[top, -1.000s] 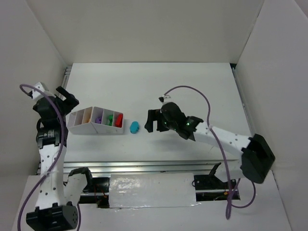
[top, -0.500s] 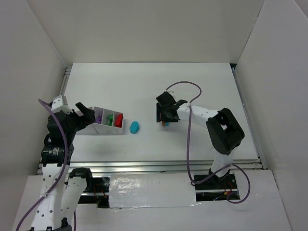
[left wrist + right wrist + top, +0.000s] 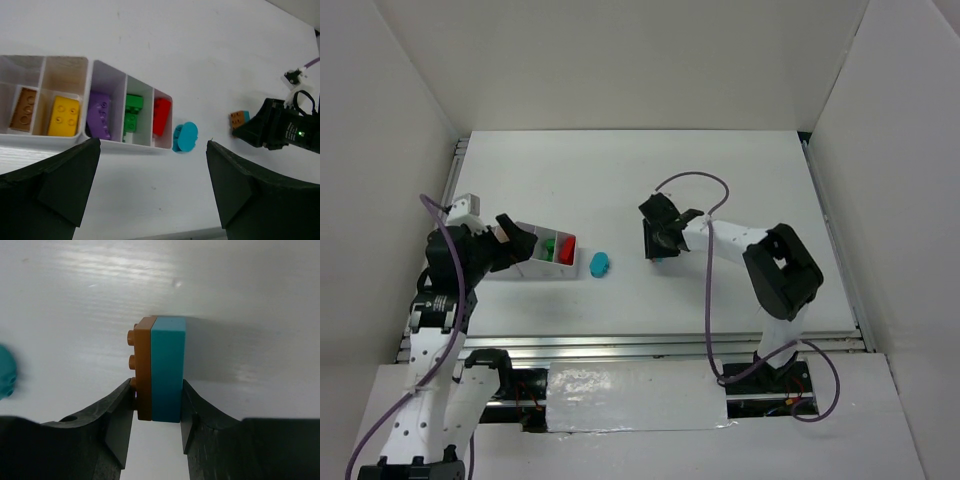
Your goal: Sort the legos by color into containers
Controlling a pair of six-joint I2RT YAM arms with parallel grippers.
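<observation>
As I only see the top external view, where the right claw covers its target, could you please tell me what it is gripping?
Observer: In the right wrist view the right claw is shut on an orange brick and a teal brick stuck together.
Operator: Thank you. What lies in the tray compartments that I cannot see?
Observer: The left wrist view shows a brown brick, a yellow brick and a purple brick, one per compartment.
Operator: Is the left claw holding anything?
Observer: No, its jaws stand wide apart with nothing between them.
</observation>
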